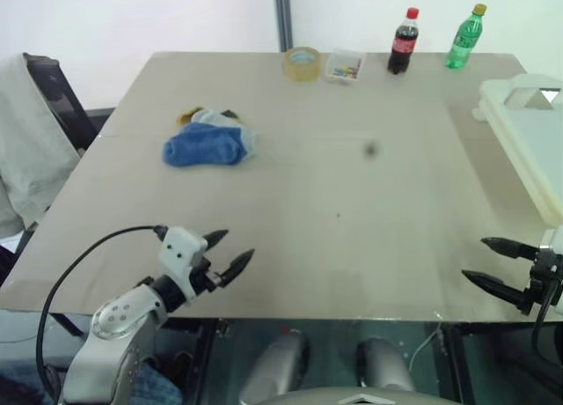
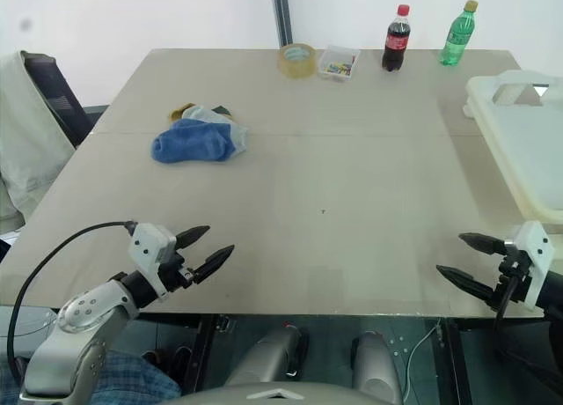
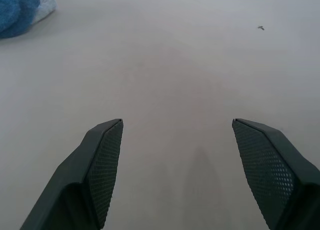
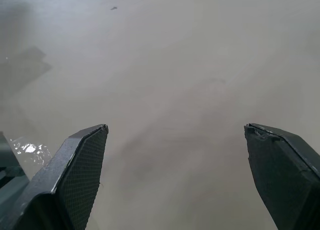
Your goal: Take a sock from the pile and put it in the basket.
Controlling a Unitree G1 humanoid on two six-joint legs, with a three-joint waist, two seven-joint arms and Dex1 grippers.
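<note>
Pile (image 1: 209,140) sits on the far left part of the table (image 1: 352,246), blue sock on top, its long axis running across my view. It lies ahead of my left gripper (image 1: 230,251), well apart from it; that arm is nearer. Basket (image 1: 532,132) at the right edge. Left gripper open, empty; right gripper (image 2: 462,258) open, empty, near the basket side.

No legible text or labels.
</note>
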